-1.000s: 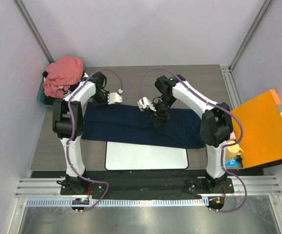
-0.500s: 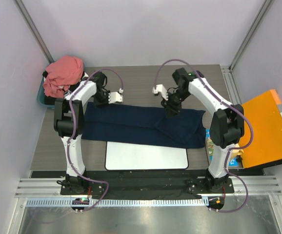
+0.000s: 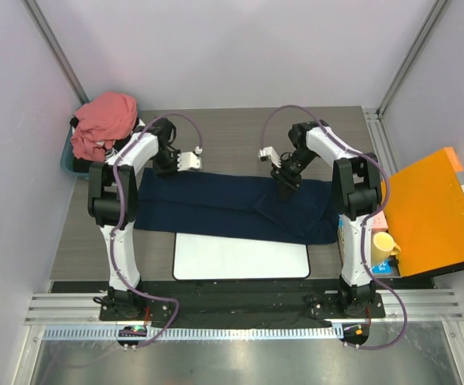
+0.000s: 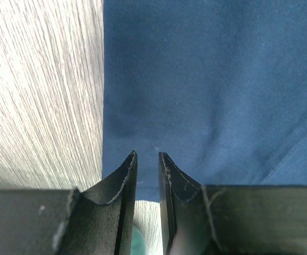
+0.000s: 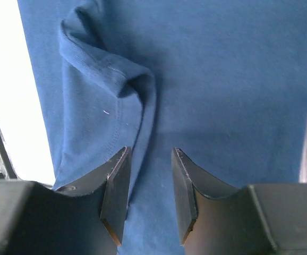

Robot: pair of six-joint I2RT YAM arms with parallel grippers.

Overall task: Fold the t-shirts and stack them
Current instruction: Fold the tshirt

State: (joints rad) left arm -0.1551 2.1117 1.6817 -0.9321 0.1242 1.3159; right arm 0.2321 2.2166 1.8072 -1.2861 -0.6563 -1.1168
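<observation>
From the top camera I am seeing the navy t-shirt lying spread in a long band across the middle of the tabletop. Its near edge is meeting the white mat at lower centre. Only this view is giving me the pink t-shirt, heaped on a teal bin at upper left, and the orange panel at the right edge.

The left gripper and the right gripper are both hanging over the shirt's far edge.

The left wrist camera is adding the shirt's straight edge running against the wood grain. There the left gripper is keeping its jaws a narrow gap apart with nothing in it.

The right wrist camera is showing a rumpled, stitched hem at upper left of its frame. The right gripper is holding its jaws spread above the cloth, gripping nothing.

Beside the right arm a yellow cup and a blue packet are sitting; their print is too small for me to read.
</observation>
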